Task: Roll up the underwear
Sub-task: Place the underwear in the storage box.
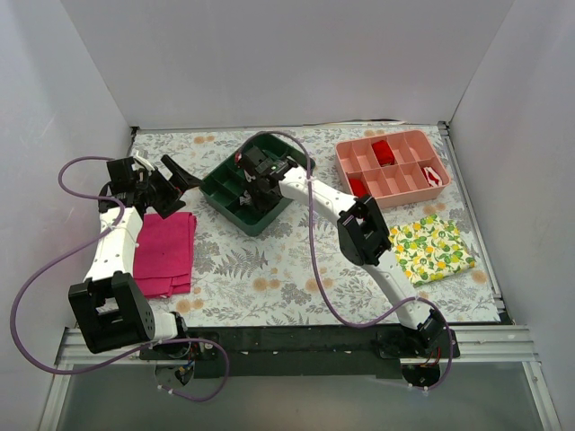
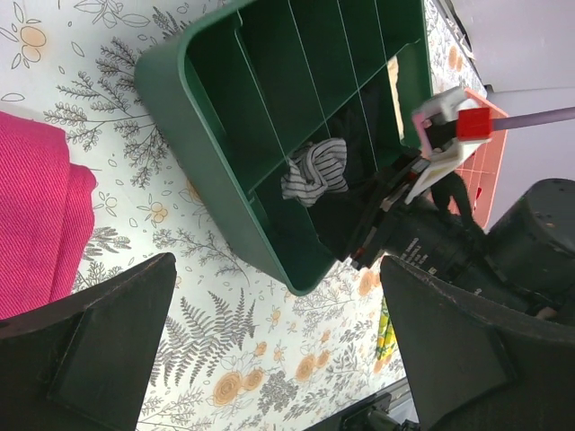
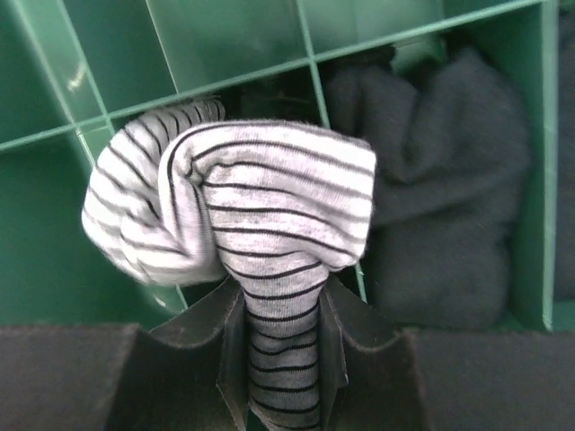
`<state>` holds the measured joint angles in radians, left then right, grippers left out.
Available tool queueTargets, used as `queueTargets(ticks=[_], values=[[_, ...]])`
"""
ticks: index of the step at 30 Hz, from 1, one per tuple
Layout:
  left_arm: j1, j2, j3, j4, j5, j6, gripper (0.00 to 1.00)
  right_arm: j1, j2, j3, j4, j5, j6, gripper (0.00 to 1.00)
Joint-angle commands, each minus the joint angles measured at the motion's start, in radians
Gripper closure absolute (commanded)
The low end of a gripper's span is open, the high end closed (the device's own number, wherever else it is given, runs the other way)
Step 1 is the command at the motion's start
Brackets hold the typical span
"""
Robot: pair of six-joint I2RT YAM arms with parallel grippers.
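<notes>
The underwear (image 3: pixel 243 197) is a bunched grey-and-white striped bundle over a green compartment bin (image 3: pixel 225 81). My right gripper (image 3: pixel 281 359) is shut on a fold of it, with the fabric pinched between both fingers. In the left wrist view the underwear (image 2: pixel 314 171) hangs inside the bin (image 2: pixel 216 153), with the right gripper (image 2: pixel 395 193) beside it. In the top view the right gripper (image 1: pixel 260 180) reaches into the bin (image 1: pixel 220 202) and hides the underwear. My left gripper (image 1: pixel 180 175) is open and empty, left of the bin; in its own view (image 2: pixel 278 332) it is over the floral cloth.
A dark garment (image 3: pixel 440 215) fills the compartment to the right of the underwear. A magenta cloth (image 1: pixel 166 251) lies folded at the left. A pink divided tray (image 1: pixel 393 166) stands at the back right. A lemon-print cloth (image 1: pixel 431 249) lies at the right.
</notes>
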<state>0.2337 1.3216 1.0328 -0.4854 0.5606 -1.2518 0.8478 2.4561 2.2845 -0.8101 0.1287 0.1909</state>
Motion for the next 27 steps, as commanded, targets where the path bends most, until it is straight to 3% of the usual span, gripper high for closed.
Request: queueTargets(ticks=[1,4,9,10,11,17,22,24,25,26,27], values=[[0.006,-0.005,-0.007,0.007,0.019,0.022,0.02,0.008,-0.016,-0.077,-0.123,-0.006,-0.033,0.99],[0.007,-0.010,-0.010,-0.002,0.013,0.028,0.02,0.010,-0.064,-0.110,-0.094,0.002,-0.031,0.99],[0.006,-0.009,-0.010,-0.004,0.015,0.032,0.02,0.008,-0.198,-0.221,0.038,0.012,-0.028,0.75],[0.007,-0.007,-0.008,-0.005,0.015,0.034,0.02,0.008,-0.222,-0.226,0.051,0.011,-0.030,0.68],[0.007,-0.007,-0.008,-0.007,0.015,0.035,0.02,0.008,-0.232,-0.226,0.052,0.012,-0.030,0.55],[0.007,-0.009,-0.011,-0.015,0.010,0.042,0.02,0.010,-0.292,-0.241,0.072,0.026,-0.031,0.31],[0.007,-0.012,-0.010,-0.022,0.007,0.046,0.02,0.008,-0.345,-0.289,0.083,0.052,-0.028,0.28],[0.006,-0.013,-0.010,-0.022,0.007,0.045,0.02,0.008,-0.382,-0.339,0.156,0.045,-0.028,0.33],[0.006,-0.013,-0.011,-0.022,0.009,0.043,0.02,0.007,-0.410,-0.382,0.181,0.037,-0.028,0.41],[0.007,-0.013,-0.013,-0.021,0.010,0.043,0.02,0.005,-0.416,-0.391,0.198,0.028,-0.025,0.59],[0.006,-0.013,-0.011,-0.021,0.010,0.043,0.02,0.004,-0.417,-0.396,0.216,-0.004,-0.027,0.70]])
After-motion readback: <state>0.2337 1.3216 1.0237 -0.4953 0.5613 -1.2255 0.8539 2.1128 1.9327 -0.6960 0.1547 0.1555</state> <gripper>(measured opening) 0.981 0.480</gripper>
